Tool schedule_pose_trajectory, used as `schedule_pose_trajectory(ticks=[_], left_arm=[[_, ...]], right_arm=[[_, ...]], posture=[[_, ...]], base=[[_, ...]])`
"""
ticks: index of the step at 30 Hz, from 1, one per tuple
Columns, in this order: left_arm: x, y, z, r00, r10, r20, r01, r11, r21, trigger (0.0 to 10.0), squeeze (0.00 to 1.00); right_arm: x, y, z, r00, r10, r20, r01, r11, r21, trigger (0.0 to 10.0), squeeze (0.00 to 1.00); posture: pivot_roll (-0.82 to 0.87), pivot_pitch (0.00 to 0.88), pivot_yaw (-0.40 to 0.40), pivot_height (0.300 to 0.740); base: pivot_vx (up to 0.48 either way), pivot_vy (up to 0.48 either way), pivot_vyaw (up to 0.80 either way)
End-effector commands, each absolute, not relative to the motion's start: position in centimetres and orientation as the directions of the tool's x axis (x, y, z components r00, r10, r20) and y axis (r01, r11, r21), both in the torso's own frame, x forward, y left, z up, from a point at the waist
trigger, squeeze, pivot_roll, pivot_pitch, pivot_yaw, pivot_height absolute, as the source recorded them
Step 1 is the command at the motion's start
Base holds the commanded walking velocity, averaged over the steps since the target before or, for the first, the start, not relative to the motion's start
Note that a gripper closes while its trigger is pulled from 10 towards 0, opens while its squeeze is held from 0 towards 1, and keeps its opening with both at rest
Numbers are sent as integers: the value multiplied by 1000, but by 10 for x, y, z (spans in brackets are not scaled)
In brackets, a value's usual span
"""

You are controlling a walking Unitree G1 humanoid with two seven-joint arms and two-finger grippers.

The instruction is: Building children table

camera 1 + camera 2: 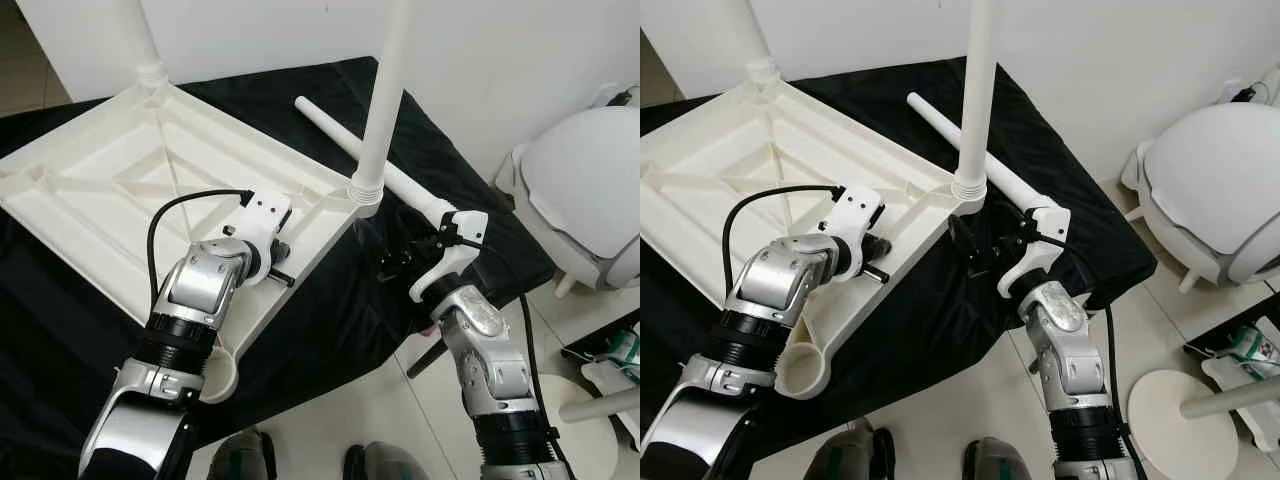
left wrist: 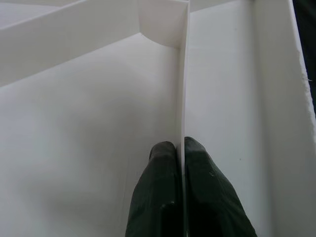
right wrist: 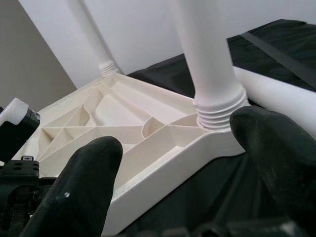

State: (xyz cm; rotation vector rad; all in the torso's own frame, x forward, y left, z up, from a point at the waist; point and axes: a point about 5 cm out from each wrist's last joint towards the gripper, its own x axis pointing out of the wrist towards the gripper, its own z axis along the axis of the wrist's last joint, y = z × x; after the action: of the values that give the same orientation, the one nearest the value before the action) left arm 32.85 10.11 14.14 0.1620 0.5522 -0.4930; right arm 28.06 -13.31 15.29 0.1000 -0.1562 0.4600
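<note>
No readable text or labels anywhere

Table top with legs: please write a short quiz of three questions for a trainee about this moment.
1. True or false: the left gripper is shut on a thin rib of the upturned table top.
2. How many legs already stand upright in the table top's corner sockets?
3. Where does the loose leg lie? A) on the black cloth beside the table top; B) on the tiled floor; C) in the left gripper.

Key
1. True: its two fingers pinch the rib.
2. Two: the near leg and the far leg.
3. A. The right gripper is open near the near leg's base.
</note>
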Motion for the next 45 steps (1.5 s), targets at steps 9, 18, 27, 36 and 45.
schedule_pose_trajectory(ticks=[9,18,27,36,45], left_arm=[[333,159,137,878,93,-470,-32,990,136,0,0],[334,169,135,874,175,-454,-117,981,153,0,0],[327,132,132,855,-136,-500,224,967,120,10000,890],[311,143,139,793,-320,-519,457,876,157,10000,0],[293,169,159,730,-506,-460,609,787,101,10000,0]], right_arm=[[281,-133,153,886,428,177,-443,895,57,10000,0],[284,-132,155,883,434,180,-449,892,51,10000,0],[283,-134,156,886,426,184,-441,897,43,10000,0],[282,-134,156,889,419,185,-434,900,45,10000,0],[283,-133,155,887,424,185,-439,897,45,10000,0]], posture=[[-56,47,7,740],[-50,45,-2,740],[-62,55,12,740],[-60,57,19,740],[-49,55,14,740]], base=[[0,0,0],[0,0,0],[0,0,0],[0,0,0],[0,0,0]])
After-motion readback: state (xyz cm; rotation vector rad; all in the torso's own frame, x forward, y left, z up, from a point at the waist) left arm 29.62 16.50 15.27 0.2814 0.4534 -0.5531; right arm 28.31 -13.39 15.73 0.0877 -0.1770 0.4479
